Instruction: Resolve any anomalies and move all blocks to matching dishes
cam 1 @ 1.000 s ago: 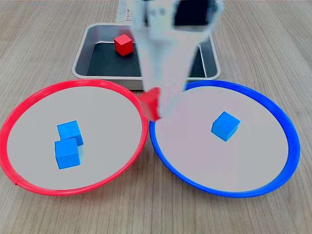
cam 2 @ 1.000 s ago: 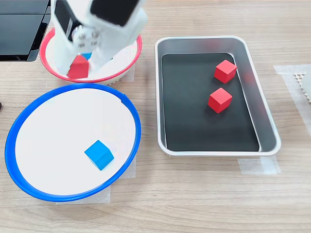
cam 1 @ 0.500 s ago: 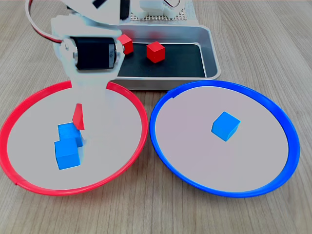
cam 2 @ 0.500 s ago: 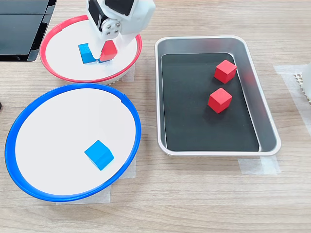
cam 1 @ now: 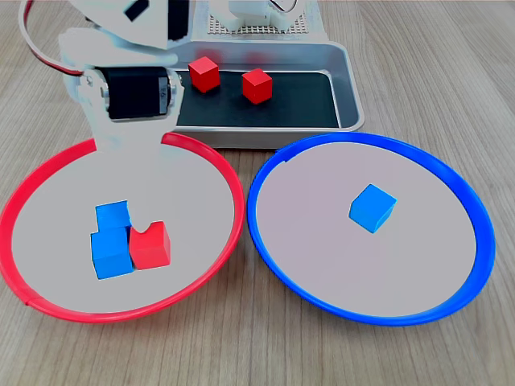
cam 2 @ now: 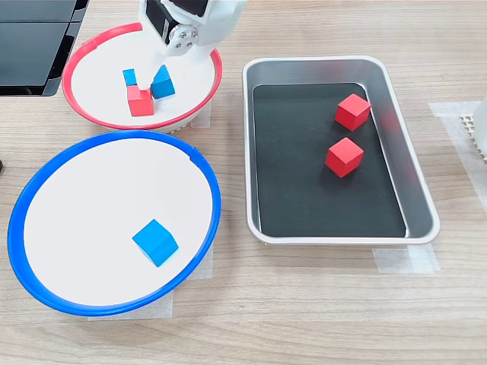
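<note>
Red-rimmed dish point(cam 1: 211, 157): one red block point(cam 1: 150, 245) touching two blue blocks point(cam 1: 111, 253)
Gripper point(cam 2: 176, 50): over that dish, opening not discernible
Tray point(cam 2: 396, 99): two red blocks point(cam 2: 352, 112)

The counter point(cam 1: 418, 72) is seen as pale wood grain with a smooth, low sheen. The tray point(cam 2: 411, 182) is made of brushed silver metal, faintly reflective along its walls, and its floor is lined in matt black. Inside the tray, two red blocks point(cam 2: 352, 112) look matt and even in colour. Both dishes point(cam 1: 475, 217) show glossy coloured rims (plastic, by the look) around dull pale grey centres. The arm point(cam 1: 121, 56) over the red-rimmed dish is cased in smooth white plastic.
</note>
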You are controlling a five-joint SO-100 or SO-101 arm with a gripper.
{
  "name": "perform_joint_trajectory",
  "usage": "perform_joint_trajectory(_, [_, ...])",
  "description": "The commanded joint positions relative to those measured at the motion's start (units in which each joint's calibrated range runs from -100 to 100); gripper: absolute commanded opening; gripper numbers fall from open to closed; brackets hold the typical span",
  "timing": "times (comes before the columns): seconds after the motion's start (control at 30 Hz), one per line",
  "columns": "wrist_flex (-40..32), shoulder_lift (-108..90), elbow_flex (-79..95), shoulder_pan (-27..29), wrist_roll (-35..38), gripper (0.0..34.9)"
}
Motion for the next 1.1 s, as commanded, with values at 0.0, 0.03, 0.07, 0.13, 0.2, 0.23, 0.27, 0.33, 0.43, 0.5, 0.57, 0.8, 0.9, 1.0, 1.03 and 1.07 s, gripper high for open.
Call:
perform_joint_trajectory(0.0, [0.3, 0.2, -2.5, -0.4, 0.9, 16.7])
perform_joint_trajectory(0.03, [-0.2, 0.7, -3.1, -0.7, 0.7, 15.4])
perform_joint_trajectory(0.07, [-0.9, 0.9, -3.5, -0.8, 0.0, 14.7])
perform_joint_trajectory(0.13, [-1.1, 1.2, -4.8, -0.8, -0.9, 14.5])
perform_joint_trajectory(0.2, [-1.0, 1.0, -6.4, -0.8, -1.7, 15.3])
perform_joint_trajectory(0.23, [-1.0, 1.0, -7.0, -0.7, -1.8, 15.1])
perform_joint_trajectory(0.27, [-1.0, 1.2, -7.3, -0.6, -1.7, 14.8])
perform_joint_trajectory(0.33, [-0.8, 1.6, -7.8, -0.2, -1.0, 14.3])
perform_joint_trajectory(0.43, [1.1, 1.7, -7.6, 1.4, 3.0, 14.4])
perform_joint_trajectory(0.5, [1.9, 1.4, -6.9, 1.8, 4.2, 14.1])
perform_joint_trajectory(0.57, [2.6, 1.2, -6.6, 2.1, 5.0, 13.4])
perform_joint_trajectory(0.8, [8.4, 0.1, -6.8, 2.9, 8.8, 14.2])
perform_joint_trajectory(0.9, [8.8, 0.3, -6.5, 2.3, 9.0, 14.0])
perform_joint_trajectory(1.0, [8.6, 1.2, -6.4, 1.3, 9.0, 13.9])
perform_joint_trajectory(1.03, [8.5, 1.6, -6.4, 1.0, 9.1, 13.9])
perform_joint_trajectory(1.07, [8.2, 2.0, -6.4, 0.7, 9.1, 13.9])
